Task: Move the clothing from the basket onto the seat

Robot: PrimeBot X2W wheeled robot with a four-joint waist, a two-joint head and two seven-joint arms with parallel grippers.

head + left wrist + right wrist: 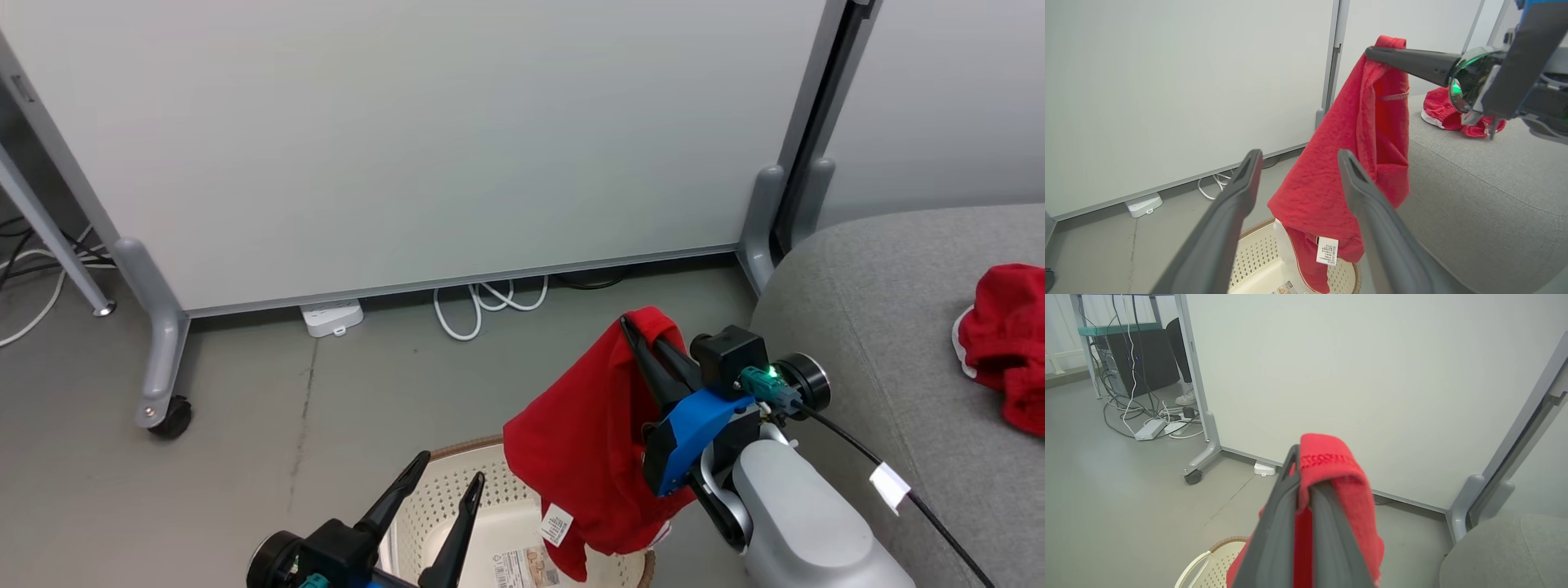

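Head view, lower centre: the right gripper point(629, 325), pinched shut on the red garment point(580, 433), dangles it over the basket point(457, 490). The seat point(882, 327) lies just rightward, nearer this arm; the left gripper point(451, 467) gapes empty, lower left.

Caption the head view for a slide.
Right gripper shut on a red fabric garment above the cream perforated plastic basket; second red garment lies on the grey upholstered seat.

A lab-like workroom: wheeled partition panels point(408, 147), a power strip point(331, 317), tangled cables point(1126, 416) and a computer tower point(1147, 355)
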